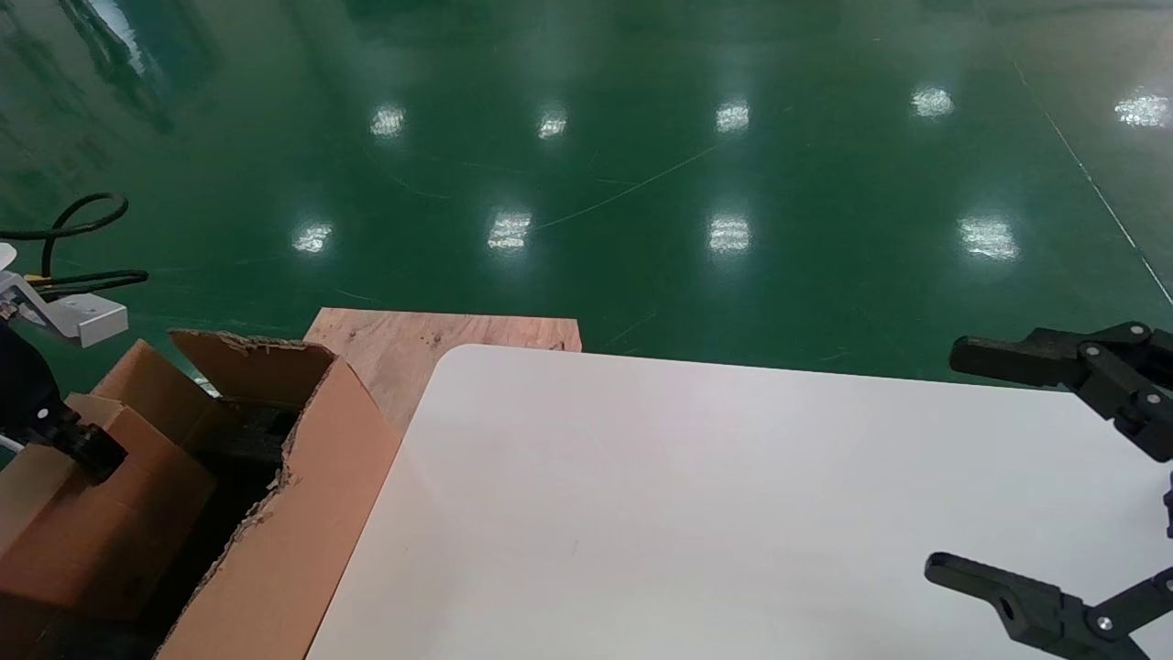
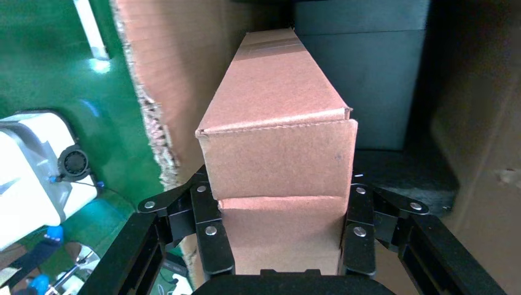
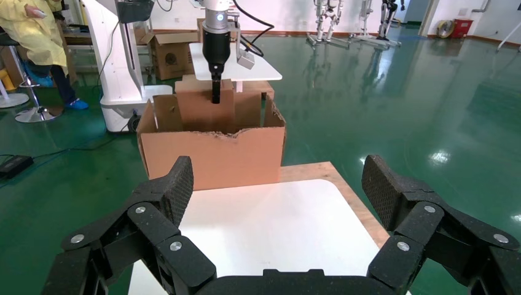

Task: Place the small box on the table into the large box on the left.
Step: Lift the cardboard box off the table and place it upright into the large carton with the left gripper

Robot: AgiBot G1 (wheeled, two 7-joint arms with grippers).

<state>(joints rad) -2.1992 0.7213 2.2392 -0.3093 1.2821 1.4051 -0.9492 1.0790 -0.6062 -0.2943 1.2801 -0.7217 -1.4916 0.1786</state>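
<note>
The small box (image 2: pixel 276 123), plain brown cardboard, is clamped between the fingers of my left gripper (image 2: pixel 279 239). In the head view this box (image 1: pixel 92 522) hangs in the open top of the large box (image 1: pixel 302 513), a torn-edged carton with a dark inside, left of the table (image 1: pixel 687 504). The left gripper (image 1: pixel 87 449) sits on the small box's top end. The right wrist view shows the left arm (image 3: pixel 216 55) reaching down into the large box (image 3: pixel 212 153). My right gripper (image 1: pixel 944 460) hovers open over the table's right side, holding nothing.
A pale wooden board (image 1: pixel 412 348) lies under the table's far left corner. Green floor surrounds everything, with a black cable (image 1: pixel 73 229) at the far left. Beyond the carton stand a white robot base (image 3: pixel 123 61), another white table (image 3: pixel 246 64) and a person in yellow (image 3: pixel 43 37).
</note>
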